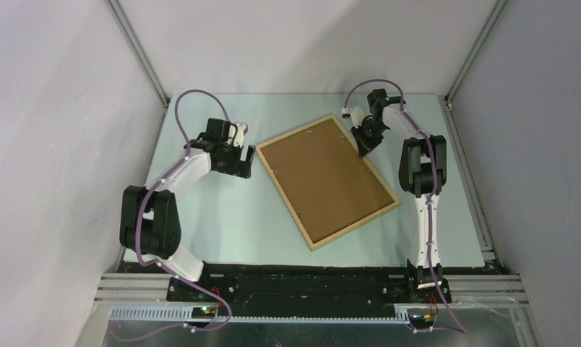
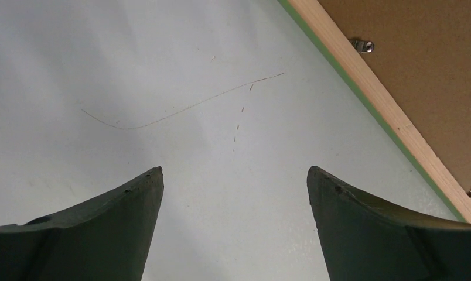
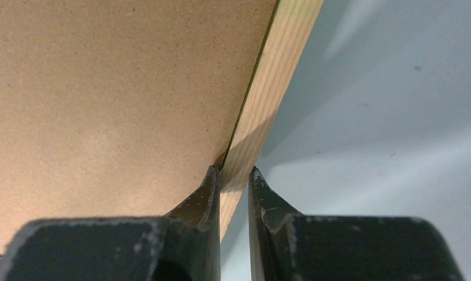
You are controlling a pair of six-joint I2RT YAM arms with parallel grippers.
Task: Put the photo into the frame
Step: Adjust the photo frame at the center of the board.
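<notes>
frame contents: brown backing board (image 1: pixel 324 181) sits inside the frame (image 1: pixel 354 225), filling the opening – back side up
frame position: flat on the tabletop (image 1: pixel 222 224), mid-table between the arms, turned diagonally
clips: small metal tabs (image 2: pixel 362 45) at the inner edge of the rail, over the board
right pincer (image 1: pixel 363 150): clamped on the frame's far right rail, one finger at the board seam, the other on the outer side
left pincer (image 1: pixel 240 163): jaws wide apart, nothing between them, over bare tabletop just beside the frame's left rail
surface: pale mint-grey, smooth, with a thin curved scratch (image 2: pixel 180 108)
room: plain light walls (image 1: pixel 56 108), metal corner posts (image 1: pixel 139 50)
materials: rail is pale grained wood – green showing along its lower edge; board is matte and speckled like fibreboard
</notes>
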